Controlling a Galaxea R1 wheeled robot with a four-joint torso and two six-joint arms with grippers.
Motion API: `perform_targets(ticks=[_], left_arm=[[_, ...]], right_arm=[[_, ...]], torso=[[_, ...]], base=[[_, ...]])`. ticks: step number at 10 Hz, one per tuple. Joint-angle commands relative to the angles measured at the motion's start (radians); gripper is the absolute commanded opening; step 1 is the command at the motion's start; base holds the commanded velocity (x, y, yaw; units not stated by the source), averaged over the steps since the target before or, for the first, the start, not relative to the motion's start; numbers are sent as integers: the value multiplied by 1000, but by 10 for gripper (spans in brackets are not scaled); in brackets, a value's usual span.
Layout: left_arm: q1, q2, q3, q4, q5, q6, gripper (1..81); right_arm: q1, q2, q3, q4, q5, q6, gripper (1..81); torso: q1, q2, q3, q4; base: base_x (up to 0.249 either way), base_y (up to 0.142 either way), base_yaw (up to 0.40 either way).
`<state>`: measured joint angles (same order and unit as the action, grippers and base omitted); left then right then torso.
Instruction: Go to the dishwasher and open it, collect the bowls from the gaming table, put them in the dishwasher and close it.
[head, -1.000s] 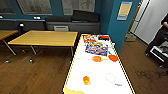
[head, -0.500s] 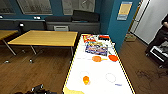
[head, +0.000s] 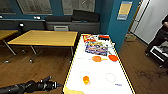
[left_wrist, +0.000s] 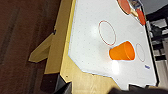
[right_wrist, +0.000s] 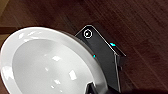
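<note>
- Low at the frame's left edge in the head view, the left gripper (head: 55, 85) hangs beside the glossy white gaming table (head: 100, 75); whether its fingers are open cannot be told.
- Two shallow orange bowls (head: 96, 58) sit mid-table, right of centre; the arm should reach beyond the upright orange plastic cup (left_wrist: 122, 51).
- Seen from the right wrist, a white glossy bowl (right_wrist: 45, 65) looms large; a grasp cannot be judged.

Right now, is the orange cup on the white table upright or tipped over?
Upright: the orange cup stands on its base on the gaming table, its rim facing away from the tabletop in the left wrist view.
</note>
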<state>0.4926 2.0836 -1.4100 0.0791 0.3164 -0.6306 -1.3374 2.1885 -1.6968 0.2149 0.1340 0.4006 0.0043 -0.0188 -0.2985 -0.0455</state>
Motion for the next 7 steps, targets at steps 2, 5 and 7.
perform_targets(ticks=[2, 5, 7], left_arm=[[-217, 55, -121, 1, 41, -124, 811], [-252, 135, -130, 21, 49, -133, 811], [-252, 205, -182, 53, 90, -135, 811]], right_arm=[[51, -40, 8, -19, -60, -2, 10], [51, -36, 5, -19, -63, -2, 10], [51, -20, -7, -20, -67, -3, 10]], torso=[[0, 0, 0, 0], [0, 0, 0, 0], [0, 0, 0, 0]], base=[[0, 0, 0], [0, 0, 0], [0, 0, 0]])
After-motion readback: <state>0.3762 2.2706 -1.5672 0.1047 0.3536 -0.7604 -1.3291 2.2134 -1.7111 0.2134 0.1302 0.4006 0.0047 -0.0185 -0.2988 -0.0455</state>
